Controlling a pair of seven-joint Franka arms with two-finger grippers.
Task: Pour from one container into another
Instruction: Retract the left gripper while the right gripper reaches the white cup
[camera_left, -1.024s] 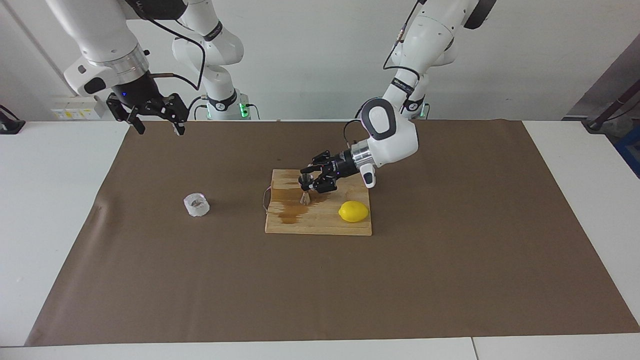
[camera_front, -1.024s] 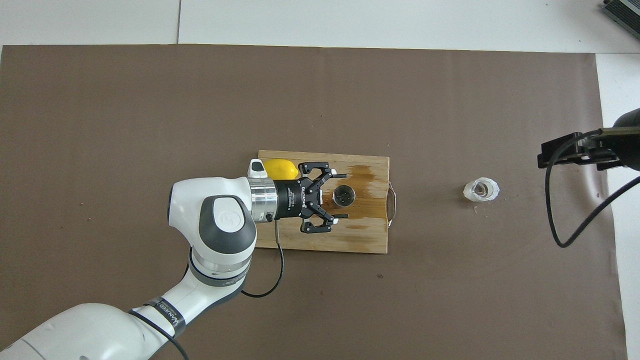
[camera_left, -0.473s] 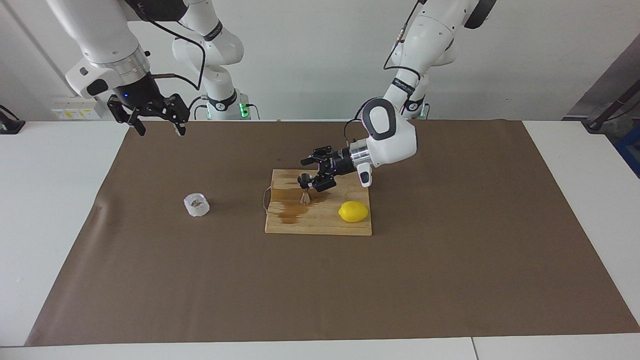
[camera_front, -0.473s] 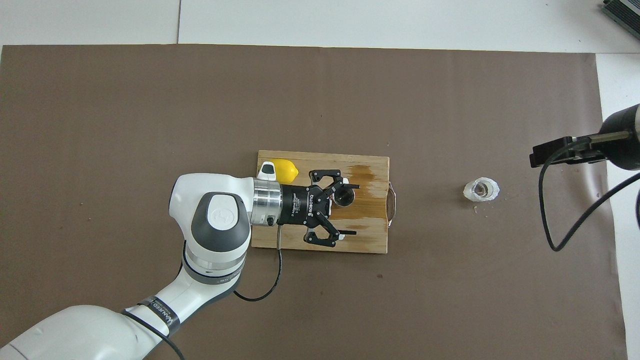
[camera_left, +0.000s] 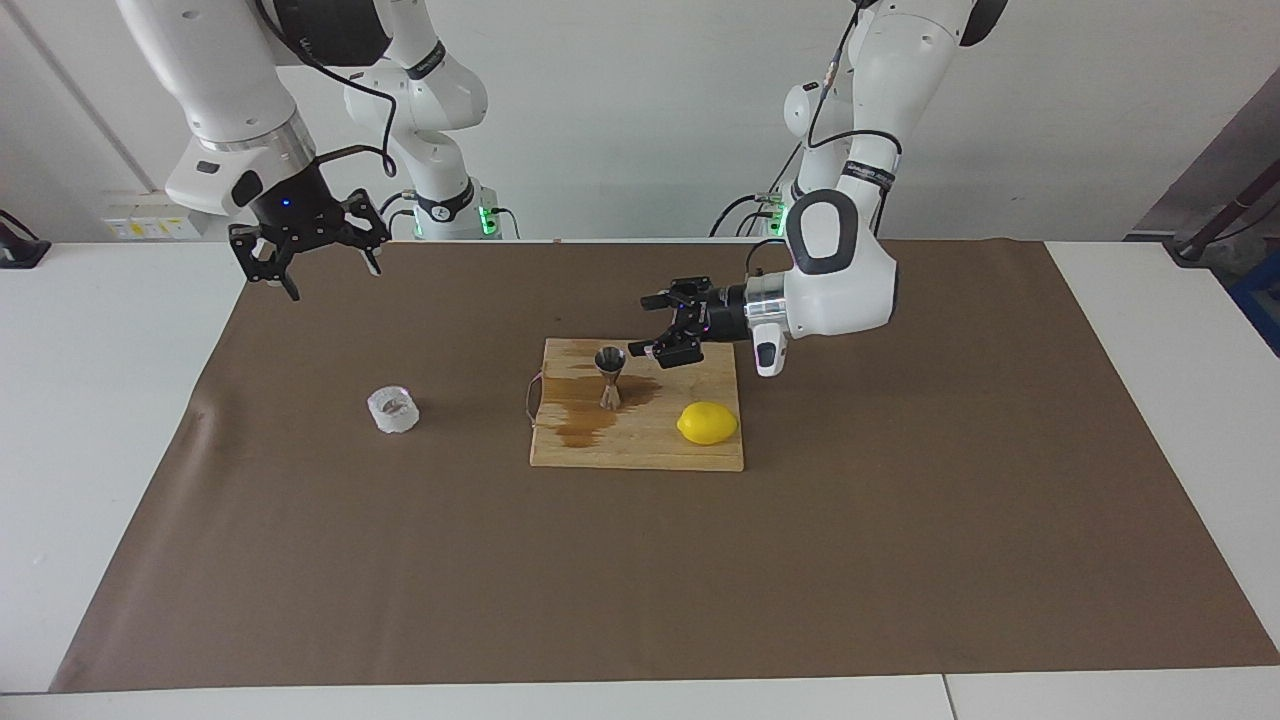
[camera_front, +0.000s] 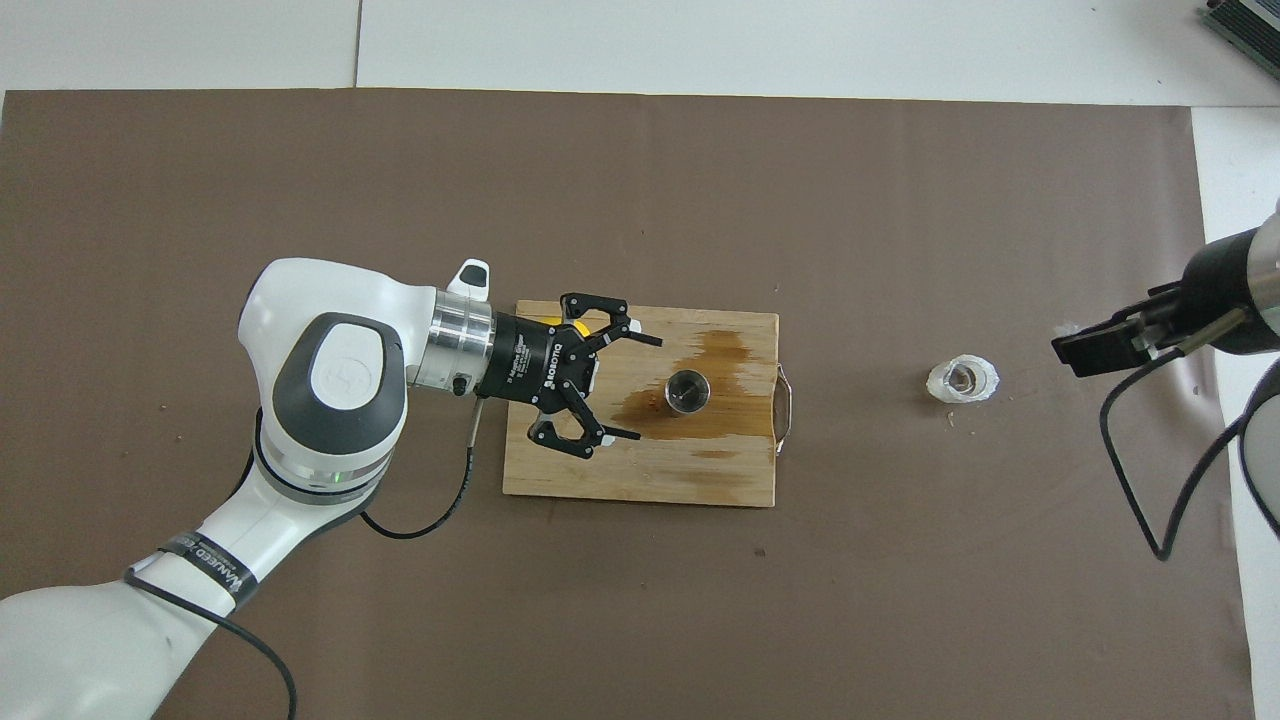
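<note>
Facing view. Wooden cutting board (camera_left: 640, 440) as landmark, flat on the brown mat (camera_left: 900, 520) covering the desk (camera_left: 100, 400). Steel jigger (camera_left: 609, 376) upright on the board, in the half toward the right arm's end, amid a dark wet stain (camera_left: 585, 425). Lemon (camera_left: 707, 423) on the same board, toward the left arm's end. Frosted cup (camera_left: 392, 410) off the board, on the mat, well apart toward the right arm's end, upright. Left end effector (camera_left: 655, 325) raised over the board's edge nearest the robots, lying roughly level, fingers spread wide, released, gripping nothing, apart from the jigger. Right end effector (camera_left: 320, 270) high in the air over the mat's edge at the right arm's end, far from the board, fingers apart, empty.

Overhead view. Board (camera_front: 740, 480) again central. Jigger (camera_front: 688, 391) seen mouth-up, clear of the left end effector (camera_front: 636, 388), whose open fingers (camera_front: 646, 340) point toward it. Lemon (camera_front: 579, 328) mostly covered by that end effector. Cup (camera_front: 962, 379) on the mat between the board and the right end effector (camera_front: 1085, 350); fingers of the latter not distinguishable here.
</note>
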